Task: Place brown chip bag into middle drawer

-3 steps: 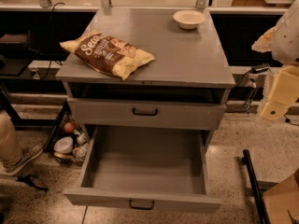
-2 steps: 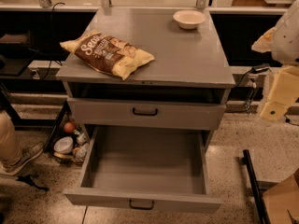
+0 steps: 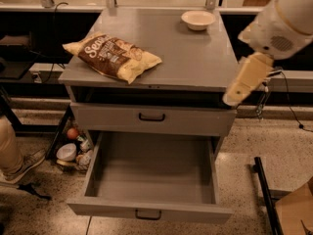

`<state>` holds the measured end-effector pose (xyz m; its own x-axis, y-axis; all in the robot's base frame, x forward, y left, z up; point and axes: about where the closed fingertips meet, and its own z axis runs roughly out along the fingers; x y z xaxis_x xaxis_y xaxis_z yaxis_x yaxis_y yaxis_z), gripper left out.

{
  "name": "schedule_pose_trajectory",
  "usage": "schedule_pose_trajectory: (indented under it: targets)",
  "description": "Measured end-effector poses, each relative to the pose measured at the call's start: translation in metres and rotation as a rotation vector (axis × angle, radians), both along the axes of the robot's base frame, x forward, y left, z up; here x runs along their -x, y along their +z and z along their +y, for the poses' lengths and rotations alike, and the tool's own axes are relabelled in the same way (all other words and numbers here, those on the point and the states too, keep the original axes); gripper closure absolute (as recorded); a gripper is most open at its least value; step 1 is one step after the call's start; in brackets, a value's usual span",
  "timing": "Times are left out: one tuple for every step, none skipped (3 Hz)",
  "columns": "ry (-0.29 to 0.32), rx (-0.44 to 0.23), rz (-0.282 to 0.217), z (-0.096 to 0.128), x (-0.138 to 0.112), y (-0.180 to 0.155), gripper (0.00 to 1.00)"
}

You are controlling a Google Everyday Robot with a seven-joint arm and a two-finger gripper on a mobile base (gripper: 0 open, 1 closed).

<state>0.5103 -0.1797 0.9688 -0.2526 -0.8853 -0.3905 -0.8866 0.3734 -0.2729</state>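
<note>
Off the right front corner of the grey cabinet point(image 3: 195, 58) hangs the gripper point(image 3: 235, 96), a pale cream piece slanting down and to the left from the white arm point(image 3: 281, 26), its tip level with the dark gap under the cabinet top and just beside the cabinet's right edge. It holds nothing, and whether it is wide or narrow I cannot tell. On the cabinet top, toward its left front corner, lies the brown chip bag point(image 3: 112, 57), flat and turned at an angle, dark brown in the centre with white script, pale yellow at both ends, one end close to the front edge. It is well apart from the gripper. At the back right of the cabinet top sits a small cream bowl point(image 3: 198, 19), upright. Below the cabinet top the upper drawer front point(image 3: 107, 117) is closed, its black bar handle centred. Beneath that, the middle drawer point(image 3: 151, 177) is pulled far out of the cabinet toward the camera, its grey floor bare, its own black handle on the front panel. On the floor to the left of the cabinet lies a small heap of clutter point(image 3: 73, 150), and further left a person's leg and shoe point(image 3: 17, 159) show at the edge.
</note>
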Motion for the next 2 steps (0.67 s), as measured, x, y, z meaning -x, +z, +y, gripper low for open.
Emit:
schedule_pose_trajectory:
  targets:
    - [-0.021, -0.147, -0.013, 0.049, -0.057, -0.022, 0.00]
    - [0.018, -0.201, -0.031, 0.079, -0.085, -0.030, 0.00]
